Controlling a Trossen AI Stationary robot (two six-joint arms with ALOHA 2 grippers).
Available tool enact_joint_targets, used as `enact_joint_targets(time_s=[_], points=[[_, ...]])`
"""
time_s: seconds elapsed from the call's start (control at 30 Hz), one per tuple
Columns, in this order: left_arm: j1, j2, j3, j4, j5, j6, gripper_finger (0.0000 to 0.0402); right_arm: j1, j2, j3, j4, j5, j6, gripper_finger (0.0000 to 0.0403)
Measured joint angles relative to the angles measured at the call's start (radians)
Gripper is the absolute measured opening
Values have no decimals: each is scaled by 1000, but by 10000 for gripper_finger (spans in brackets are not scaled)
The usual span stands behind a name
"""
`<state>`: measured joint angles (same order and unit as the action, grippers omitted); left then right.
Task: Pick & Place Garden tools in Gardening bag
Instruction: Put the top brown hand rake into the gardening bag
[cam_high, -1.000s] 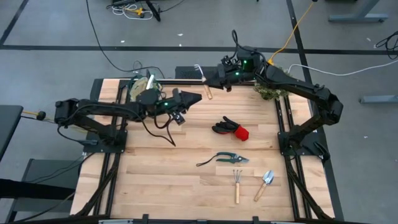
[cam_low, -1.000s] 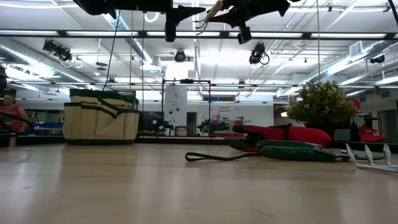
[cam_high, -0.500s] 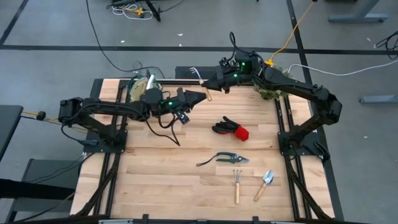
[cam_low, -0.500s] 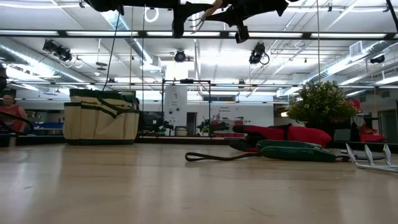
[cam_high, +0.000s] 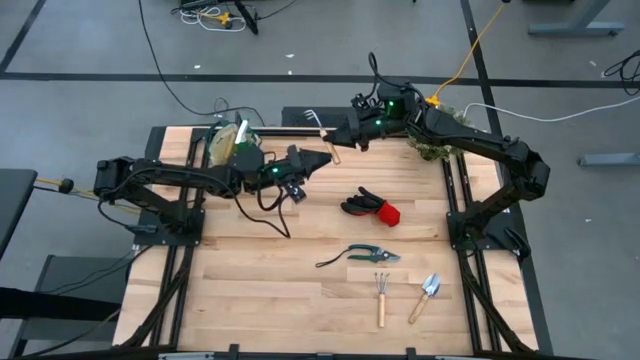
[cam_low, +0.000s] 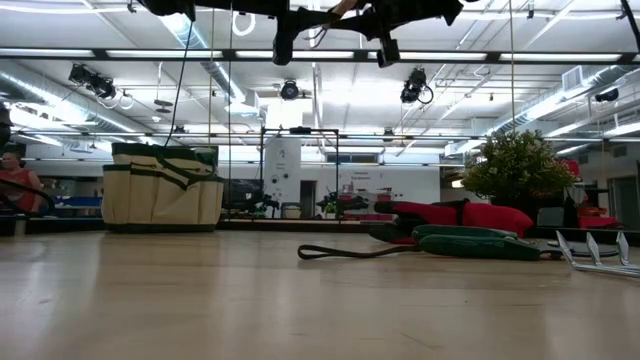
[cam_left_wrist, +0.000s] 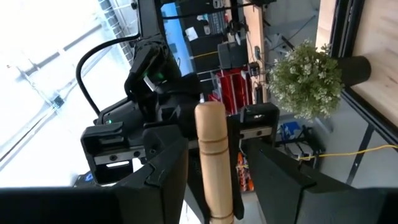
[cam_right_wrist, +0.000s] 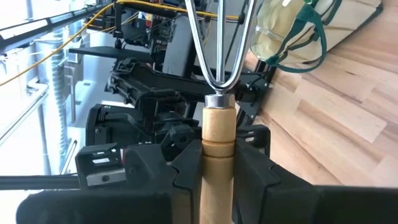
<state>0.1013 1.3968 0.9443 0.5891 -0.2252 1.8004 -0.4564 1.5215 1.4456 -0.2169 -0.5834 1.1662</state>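
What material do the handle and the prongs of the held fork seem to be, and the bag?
Fork handle: pale wood, smooth, turned grooves, probably varnished. Prongs: shiny silver metal, likely steel, with bright reflections. Gardening bag: soft beige fabric, matte, perhaps canvas, with dark green trim. The right gripper is closed on the handle.

A wooden-handled fork (cam_high: 328, 139) is hanging above the table, its handle sitting clamped between the right gripper's (cam_high: 340, 139) fingers (cam_right_wrist: 261, 171) and its butt end poking between the left gripper's (cam_high: 322, 157) parted fingers (cam_left_wrist: 163, 163). The bag (cam_high: 226, 142) is standing upright behind the left fingers. Gloves (cam_high: 370, 206), shears (cam_high: 368, 254), a rake (cam_high: 381, 297) and a trowel (cam_high: 426, 295) are lying flat, well apart from both pairs of fingers.
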Motion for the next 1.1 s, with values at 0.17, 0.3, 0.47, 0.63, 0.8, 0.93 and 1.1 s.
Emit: enact_joint_targets(time_s=[0.17, 0.3, 0.47, 0.63, 0.8, 0.93, 1.1], points=[[0, 10, 0, 10, 0, 2, 172, 0, 0, 0, 0, -1, -15, 71], [0, 21, 2, 33, 16, 30, 172, 0, 0, 0, 0, -1, -19, 71], [0, 40, 8, 41, 7, 47, 172, 0, 0, 0, -2, -1, -19, 71], [1, 57, 28, 42, -14, 45, 172, 0, 0, 0, -5, -1, -22, 71], [2, 76, 50, 49, -17, 45, 172, 0, 0, 0, -7, -1, -22, 71], [2, 83, 52, 59, -19, 45, 172, 0, 0, 0, -8, -1, -22, 71], [2, 83, 52, 60, -16, 44, 172, 0, 0, 0, -8, -1, -23, 71]])
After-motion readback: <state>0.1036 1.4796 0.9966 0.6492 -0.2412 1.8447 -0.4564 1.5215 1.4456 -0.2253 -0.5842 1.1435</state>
